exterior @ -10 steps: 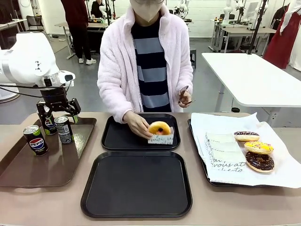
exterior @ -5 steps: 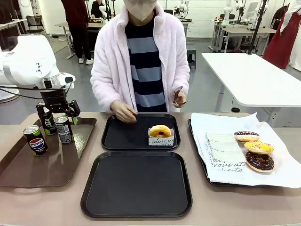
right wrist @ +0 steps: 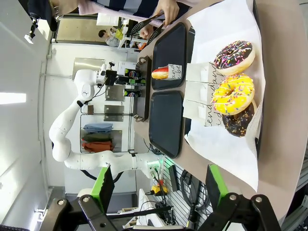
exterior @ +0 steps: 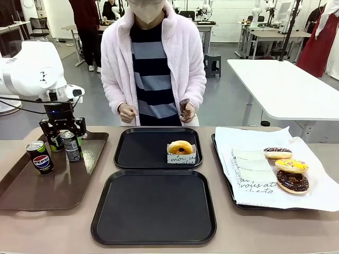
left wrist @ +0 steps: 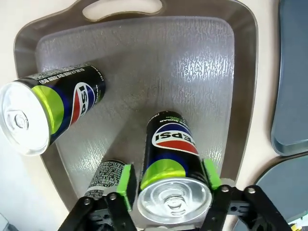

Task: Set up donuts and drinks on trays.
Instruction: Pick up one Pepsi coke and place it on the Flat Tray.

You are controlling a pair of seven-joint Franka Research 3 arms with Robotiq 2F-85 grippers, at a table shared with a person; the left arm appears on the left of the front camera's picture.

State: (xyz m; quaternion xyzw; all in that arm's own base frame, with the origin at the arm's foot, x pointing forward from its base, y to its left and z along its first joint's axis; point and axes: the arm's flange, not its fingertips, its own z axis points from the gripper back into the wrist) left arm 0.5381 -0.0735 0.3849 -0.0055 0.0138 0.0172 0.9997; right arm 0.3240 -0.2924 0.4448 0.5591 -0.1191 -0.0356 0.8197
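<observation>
In the front view, your left jaws hang over the far corner of the glossy brown plastic tray with handles (exterior: 32,190) at 9 o'clock on the tan bench (exterior: 275,227), down around a slim black green-accented Pepsi can (exterior: 54,142) that stands upright. A second black can stands just behind it at its 10 o'clock, and a third black Pepsi can (exterior: 40,157) at its 7 o'clock. The golden ring donut in a white paper sleeve (exterior: 180,146) sits at the 3 o'clock side of the far matte black tray (exterior: 132,153); the near matte black tray (exterior: 153,206) lies at 6 o'clock. At 3 o'clock the paper-lined tray (exterior: 254,148) holds a chocolate donut with pink and white sprinkles (exterior: 277,153), a yellow donut (exterior: 291,165) and a chocolate donut (exterior: 292,181). In the left wrist view, you see the green pads (left wrist: 126,185) on both sides of the green-accented can, and the jaws are still closing on it. In the right wrist view, your right jaws stand wide apart at 6 o'clock, holding nothing.
</observation>
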